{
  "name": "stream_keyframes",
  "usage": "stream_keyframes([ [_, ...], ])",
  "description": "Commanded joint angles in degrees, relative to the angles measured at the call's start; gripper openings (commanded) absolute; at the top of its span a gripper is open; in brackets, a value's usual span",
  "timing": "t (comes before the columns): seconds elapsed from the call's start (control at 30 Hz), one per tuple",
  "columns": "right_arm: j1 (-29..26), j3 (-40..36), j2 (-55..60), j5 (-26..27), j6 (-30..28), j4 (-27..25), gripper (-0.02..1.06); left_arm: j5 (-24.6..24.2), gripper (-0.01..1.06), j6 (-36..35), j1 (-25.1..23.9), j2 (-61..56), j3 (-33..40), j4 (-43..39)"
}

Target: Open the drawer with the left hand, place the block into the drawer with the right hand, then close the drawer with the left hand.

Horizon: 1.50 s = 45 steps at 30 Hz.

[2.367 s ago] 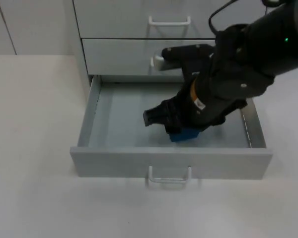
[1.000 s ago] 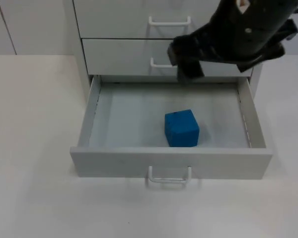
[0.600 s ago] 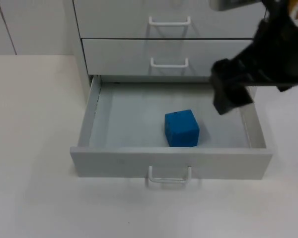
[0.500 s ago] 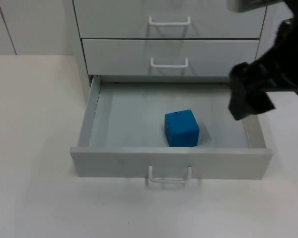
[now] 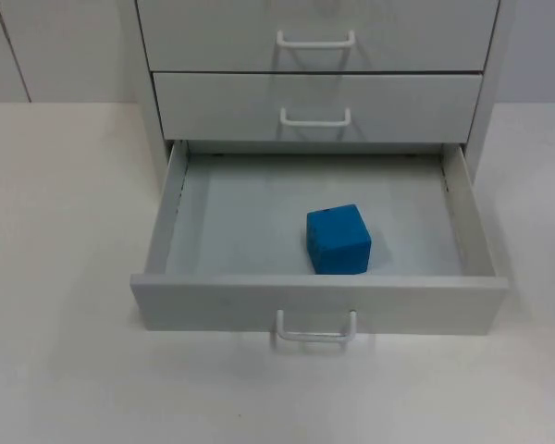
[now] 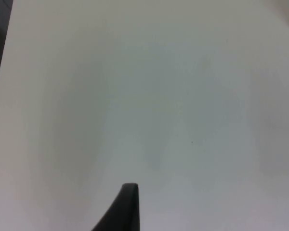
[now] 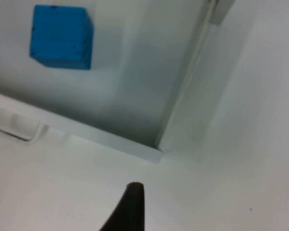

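Top view: the drawer (image 5: 319,303) stands pulled out, with the block (image 5: 339,240) inside it.
You can see the blue block resting on the drawer floor, right of centre and near the front wall, apart from the side walls. The white handle (image 5: 316,330) sticks out from the drawer front, and two shut drawers sit above in the cabinet (image 5: 317,69). In the right wrist view you look down past one black fingertip (image 7: 130,207) of the right gripper, held over the table (image 7: 241,159) just outside the drawer's front corner, the block well inside. In the left wrist view the left gripper's fingertip (image 6: 125,207) hangs over bare table. You cannot tell how far either gripper's fingers are spread, but neither holds anything.
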<state>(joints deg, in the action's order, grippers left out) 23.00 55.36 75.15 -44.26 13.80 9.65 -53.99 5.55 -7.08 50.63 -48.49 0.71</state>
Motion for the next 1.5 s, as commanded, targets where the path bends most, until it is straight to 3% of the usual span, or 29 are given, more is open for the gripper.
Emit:
stream_keyframes([
  [0.0, -3.98, -0.21, -1.4, -1.26, -2.64, -1.8, 0.88, -0.47, 1.05, 0.19, -0.28, -0.42, 0.31, 0.45],
  [0.07, -4.67, -0.21, -1.52, -1.55, -2.92, -1.96, 0.88, -0.47, 1.05, 0.19, -0.28, -0.42, 0.31, 0.45],
  [0.3, -16.34, -0.21, -2.81, -4.92, -10.14, -10.05, 0.88, -0.57, 1.05, 2.6, -0.28, -0.32, 0.31, 2.62],
  [0.47, -20.43, -0.59, -2.81, -5.08, -10.83, -10.41, 0.88, -0.57, 1.05, 5.21, -0.28, -0.32, 0.31, 4.95],
  [0.8, -22.5, -3.26, -2.81, -2.97, -10.61, -10.24, 0.88, 0.35, 1.05, 5.63, -0.28, -0.2, 0.31, 6.55],
  [0.97, -22.5, -3.26, -2.81, -3.26, -10.61, -10.24, 0.88, 0.56, 1.04, 12.9, -0.28, 2.2, 0.31, 16.19],
  [1.07, -22.5, -3.26, -2.81, -2.83, -10.61, -10.24, 0.88, 0.46, 0.97, 21.52, -0.17, 5.32, 0.31, 26.54],
  [1.13, -22.5, -3.26, -2.81, -2.83, -10.61, -10.24, 0.88, 0.46, 0.95, 22.11, -0.02, 5.94, 0.31, 27.94],
  [1.3, -22.5, -3.26, -2.81, -2.74, -10.61, -10.24, 0.88, 2.15, 0.67, 26.32, 5.29, 11.39, 0.31, 32.09],
  [1.37, -22.5, -3.26, -2.81, -2.62, -10.61, -10.24, 0.88, 3.39, 0.49, 28.73, 9.69, 14.17, 0.31, 32.63],
  [1.47, -22.5, -3.26, -2.81, -2.25, -10.61, -10.24, 0.88, 6.23, 0.36, 32.34, 16.93, 18.43, 0.21, 34.49],
])
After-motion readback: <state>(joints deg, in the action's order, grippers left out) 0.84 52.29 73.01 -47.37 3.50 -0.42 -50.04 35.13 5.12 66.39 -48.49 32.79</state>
